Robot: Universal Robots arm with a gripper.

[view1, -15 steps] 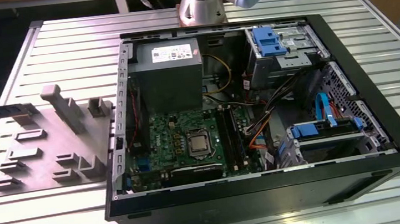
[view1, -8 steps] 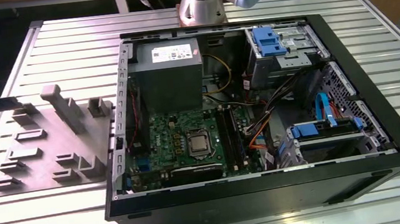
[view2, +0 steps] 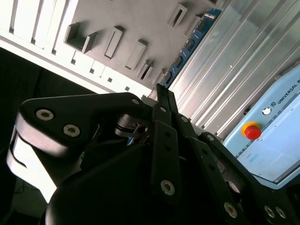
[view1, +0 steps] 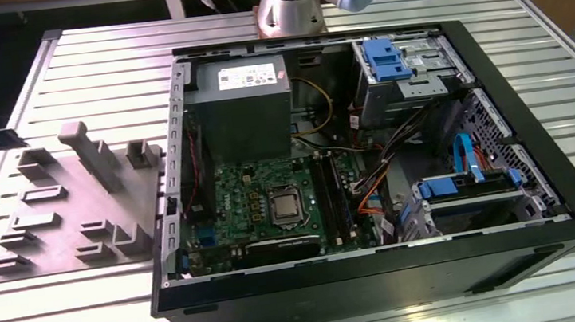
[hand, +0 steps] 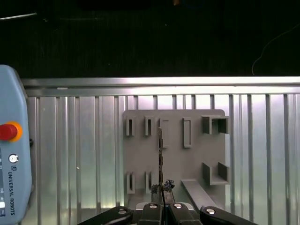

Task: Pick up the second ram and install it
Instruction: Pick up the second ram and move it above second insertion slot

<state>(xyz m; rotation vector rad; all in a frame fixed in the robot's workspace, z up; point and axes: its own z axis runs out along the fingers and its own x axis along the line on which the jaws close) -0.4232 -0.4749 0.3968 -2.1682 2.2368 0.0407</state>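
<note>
So the second ram (view2: 188,46) is clamped tight at one end by the gripper (hand: 161,188). In the first wrist view it's seen edge-on, stretched out over the grey fixture plate (hand: 173,140) with its rows of slots, though whether it's actually touching the plate can't be told. That plate is parked on the ribbed metal table (view1: 574,139) at the exterior view's left, just beside the opened PC case (view1: 386,283), where the green motherboard (view1: 237,190) is laid bare.
</note>
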